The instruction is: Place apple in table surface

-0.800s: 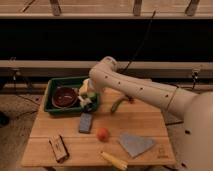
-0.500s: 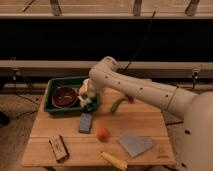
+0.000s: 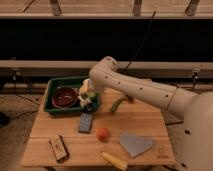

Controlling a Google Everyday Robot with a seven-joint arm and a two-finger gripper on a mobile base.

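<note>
The apple (image 3: 103, 133) is a small orange-red fruit lying on the light wooden table surface (image 3: 140, 122), near the middle front. My arm reaches from the right over the table. My gripper (image 3: 89, 101) hangs at the right edge of the green tray (image 3: 54, 85), well behind and left of the apple and apart from it. Nothing shows in it.
The green tray holds a dark red bowl (image 3: 64, 97). On the table lie a grey-blue block (image 3: 86, 122), a green pepper (image 3: 118, 104), a grey cloth (image 3: 135, 144), a yellow corn cob (image 3: 114, 160) and a brown box (image 3: 59, 148). A small logo (image 3: 161, 153) marks the front right corner.
</note>
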